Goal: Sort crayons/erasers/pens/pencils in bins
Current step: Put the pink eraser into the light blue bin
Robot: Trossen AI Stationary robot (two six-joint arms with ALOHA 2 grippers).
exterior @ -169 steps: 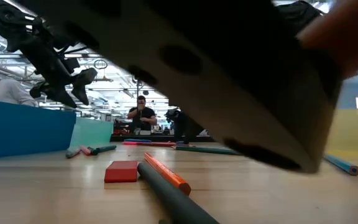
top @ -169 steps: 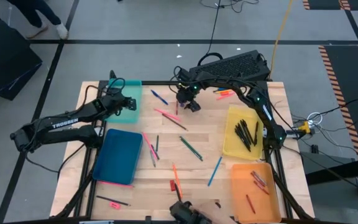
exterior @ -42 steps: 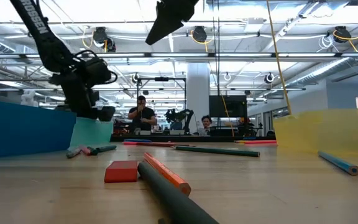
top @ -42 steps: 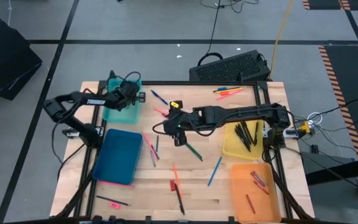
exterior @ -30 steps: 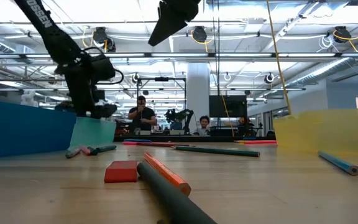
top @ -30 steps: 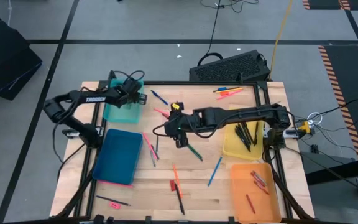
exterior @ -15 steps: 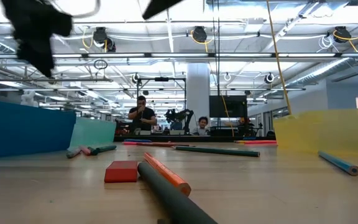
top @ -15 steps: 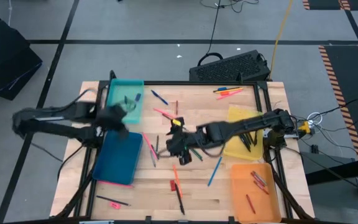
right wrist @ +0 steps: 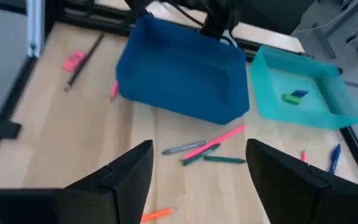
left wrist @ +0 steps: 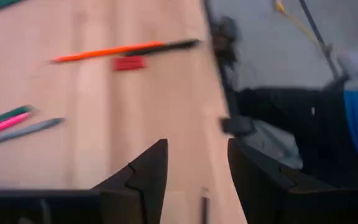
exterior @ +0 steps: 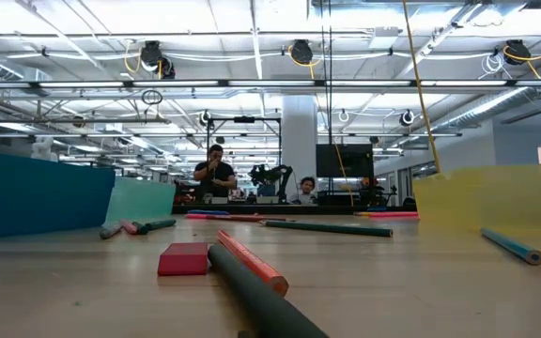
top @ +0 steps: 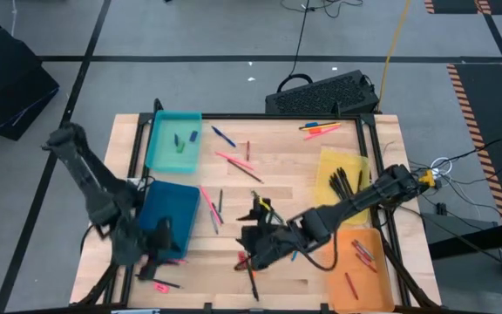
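Left gripper (left wrist: 194,171) partly open, empty, low at table's (top: 321,279) front-left by blue bin (top: 168,218). Right gripper (right wrist: 197,165) likewise parted, empty, near red eraser (top: 241,260) at front centre. Three erasers inside teal bin (top: 157,148); crayons in orange bin (top: 334,270).

Wooden table (top: 286,179) with a black metal frame, on a grey floor (top: 216,35) marked with dark lines. Black perforated box (top: 321,94) just beyond the table's far edge, black cable (top: 301,30) running from it. Yellow cable (top: 396,35) crosses the floor toward the far right corner. Dark case (top: 3,83) on the floor at far left. Orange-black hazard tape (top: 482,131) at right. Low view: person (exterior: 214,175) standing in the room behind, ceiling lights (exterior: 299,52), white pillar (exterior: 299,141).
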